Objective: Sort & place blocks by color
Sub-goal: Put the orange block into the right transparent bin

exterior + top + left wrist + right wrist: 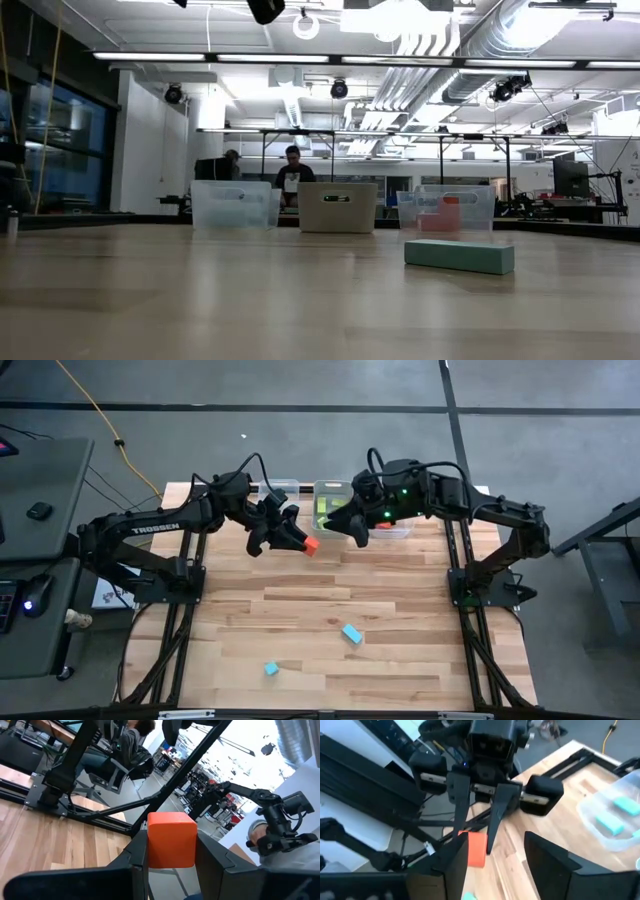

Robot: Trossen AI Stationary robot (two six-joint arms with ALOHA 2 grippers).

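Note:
A red-orange block (171, 840) is high above the table's far middle, with my left gripper (305, 544) shut on it. My right gripper (352, 530) hangs just to the block's right, facing it with fingers open and nothing between them. In the right wrist view it looks at the left gripper and the block (476, 849). Two light blue blocks (351, 633) (271, 669) lie flat on the near part of the table. One shows as a bar (459, 256) in the low view. My left gripper pinches the red-orange block by two opposite sides (150, 850) between its two fingers (496, 815). The fingers come about level from the table's left. The block is lifted clear of the table, one face toward the right gripper.
Three bins (235, 205) (338, 207) (445, 210) stand in a row at the table's far edge. One bin (612, 817) holds light blue blocks, and the middle bin (333, 502) holds green ones. People sit in the room beyond. The table's middle and near part are bare wood.

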